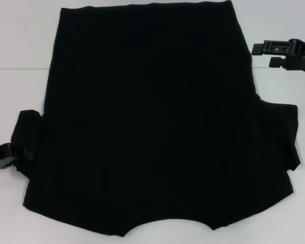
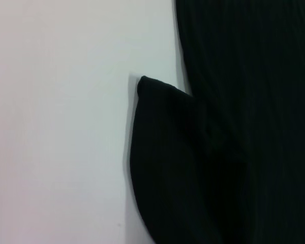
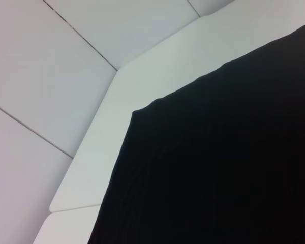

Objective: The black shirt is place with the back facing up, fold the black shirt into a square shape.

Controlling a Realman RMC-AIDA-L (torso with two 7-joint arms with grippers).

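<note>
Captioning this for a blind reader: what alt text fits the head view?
A black shirt lies spread flat on a white table. The left gripper is at its left sleeve; the right gripper hovers open beside its far right edge.

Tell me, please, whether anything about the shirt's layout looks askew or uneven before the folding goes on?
Yes: the black shirt lies flat, but its sleeves are uneven. The left sleeve is bunched and curled by the left claw, while the right sleeve is folded in. The right claw hovers open beside the far corner.
</note>
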